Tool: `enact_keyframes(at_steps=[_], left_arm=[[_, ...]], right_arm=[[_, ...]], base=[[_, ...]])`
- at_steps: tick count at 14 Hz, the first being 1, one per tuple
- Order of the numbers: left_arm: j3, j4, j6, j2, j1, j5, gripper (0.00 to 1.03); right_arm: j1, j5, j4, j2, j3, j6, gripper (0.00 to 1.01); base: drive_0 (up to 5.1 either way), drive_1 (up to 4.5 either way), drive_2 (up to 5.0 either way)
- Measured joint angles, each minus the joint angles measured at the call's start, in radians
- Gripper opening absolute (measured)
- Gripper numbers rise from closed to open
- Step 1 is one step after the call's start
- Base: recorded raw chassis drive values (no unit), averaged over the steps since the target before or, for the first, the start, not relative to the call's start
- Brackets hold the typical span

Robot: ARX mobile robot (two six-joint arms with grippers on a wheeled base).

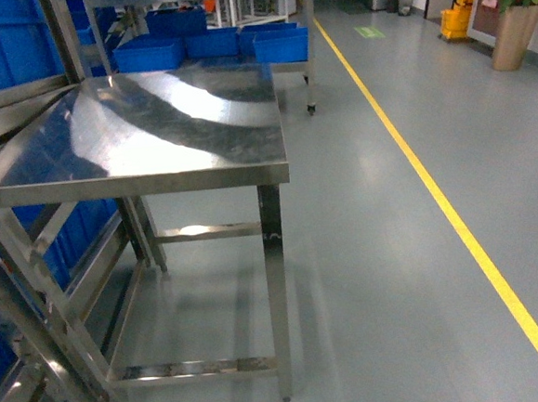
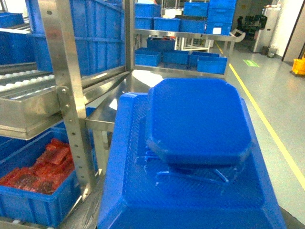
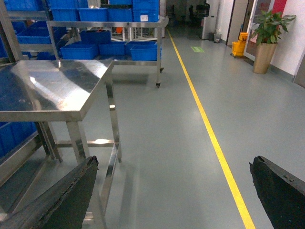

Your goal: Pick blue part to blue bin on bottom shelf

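the table [image 1: 152, 136] is bare steel, polished and glossy, its top mirroring lights and blue crates. the floor [image 1: 392, 228] is smooth grey coating with a soft sheen and a painted yellow line [image 1: 436, 197]. the blue part [image 2: 198, 119] looks like hard plastic, finely textured and matt. the crates [image 3: 95, 50] are smooth blue plastic. the right gripper's fingers [image 3: 62, 200] are black, rough and scuffed. the rack post [image 2: 66, 95] is dull brushed metal.

A blue part [image 2: 198, 119], a flat slab with cut corners and a smooth matte top, is filling the left wrist view and sitting level on a wider blue ribbed piece, while a blue bin [image 2: 35, 188] of red pieces is lying low beside the rack.
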Motion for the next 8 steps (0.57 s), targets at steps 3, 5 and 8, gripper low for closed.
enact_keyframes(at_steps=[3,5,8], left_arm=[[0.0,-0.001,0.0,0.004,0.0,0.001,0.43],[0.0,0.001,0.0,0.0,0.002,0.002,0.43],[0.0,0.0,0.0,0.0,0.001,0.004,0.43]], right_arm=[[0.0,0.0,0.0,0.0,0.0,0.0,0.98],[0.0,0.001,0.003,0.0,0.0,0.0,0.98],[0.0,0.0,-0.001,0.0,0.0,0.0,0.98]], base=[[0.0,3.97,-4.0],[-4.5,4.08,0.6],[-4.4,4.14,0.6]])
